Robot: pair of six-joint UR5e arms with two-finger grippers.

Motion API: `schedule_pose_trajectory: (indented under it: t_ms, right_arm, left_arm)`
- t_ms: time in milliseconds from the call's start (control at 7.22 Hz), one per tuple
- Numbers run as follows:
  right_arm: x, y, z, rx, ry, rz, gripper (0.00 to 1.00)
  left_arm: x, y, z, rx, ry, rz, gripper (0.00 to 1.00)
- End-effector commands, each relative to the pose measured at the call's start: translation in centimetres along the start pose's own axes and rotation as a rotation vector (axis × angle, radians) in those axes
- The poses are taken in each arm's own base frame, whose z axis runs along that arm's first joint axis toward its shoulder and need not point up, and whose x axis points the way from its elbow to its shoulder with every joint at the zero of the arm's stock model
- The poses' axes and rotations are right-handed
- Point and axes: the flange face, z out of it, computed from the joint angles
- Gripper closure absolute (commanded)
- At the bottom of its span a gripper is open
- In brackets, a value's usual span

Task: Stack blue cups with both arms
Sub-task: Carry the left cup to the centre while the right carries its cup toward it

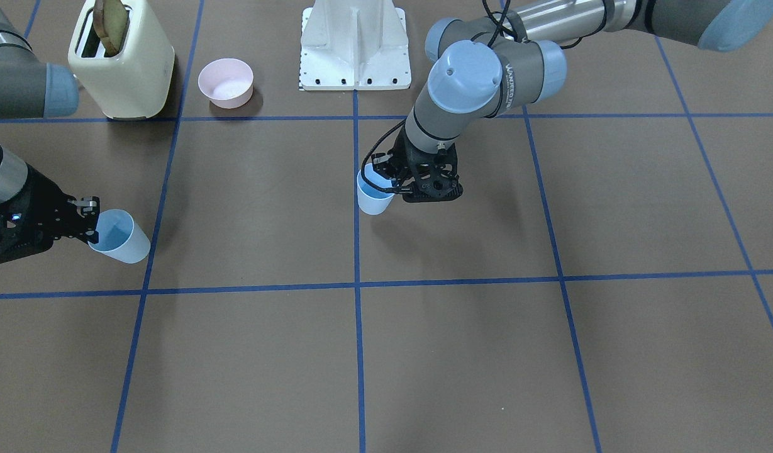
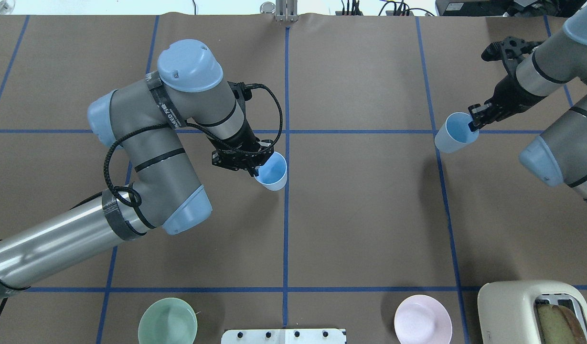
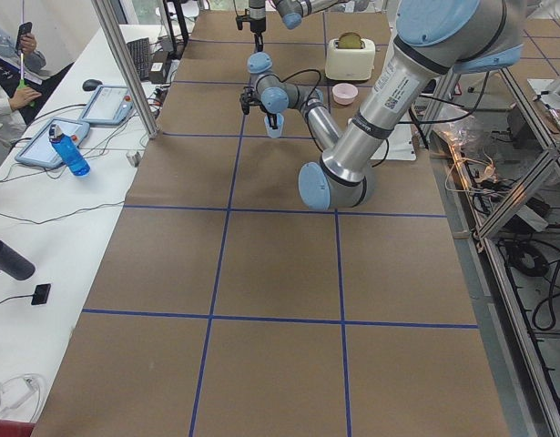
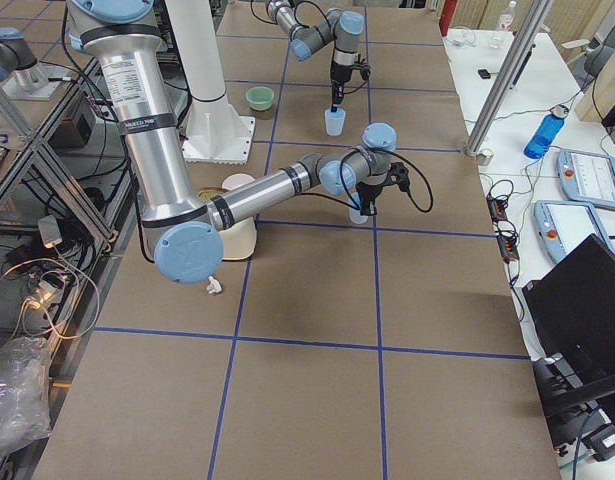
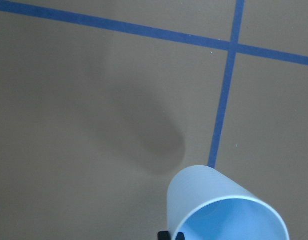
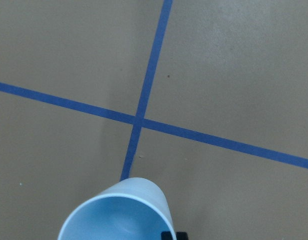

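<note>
Each arm holds one light-blue cup by its rim, lifted off the table. My left gripper [image 2: 256, 168] is shut on a blue cup [image 2: 272, 172] near the table's middle line; it also shows in the front view [image 1: 375, 191] and the left wrist view [image 5: 221, 207]. My right gripper [image 2: 474, 122] is shut on the other blue cup [image 2: 454, 133] near the table's right side; it also shows in the front view [image 1: 119, 236] and the right wrist view [image 6: 118, 212]. The right cup is tilted. The two cups are far apart.
A cream toaster [image 2: 537, 313] with a slice in it stands at the near right corner. A pink bowl [image 2: 422, 324] and a green bowl [image 2: 167, 327] sit either side of the white base [image 2: 283, 336]. Blue tape lines grid the brown table.
</note>
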Motion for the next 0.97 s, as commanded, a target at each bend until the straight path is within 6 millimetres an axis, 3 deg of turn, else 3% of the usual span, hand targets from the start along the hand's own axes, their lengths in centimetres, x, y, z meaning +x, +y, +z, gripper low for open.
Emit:
schedule_pose_trajectory:
  t_ms: [0,831]
  right_arm:
    - [-3.3,-2.3,-1.9,-0.008,0.002,0.014,1.00]
    - [-7.3,-4.4,-3.9,0.022,-0.024,0.041,1.00]
  left_arm:
    - [0.9,-0.2,1.8,-0.008,0.003,0.006,1.00]
    - [1.4,0.5,3.2,-0.022,0.009,0.016,1.00]
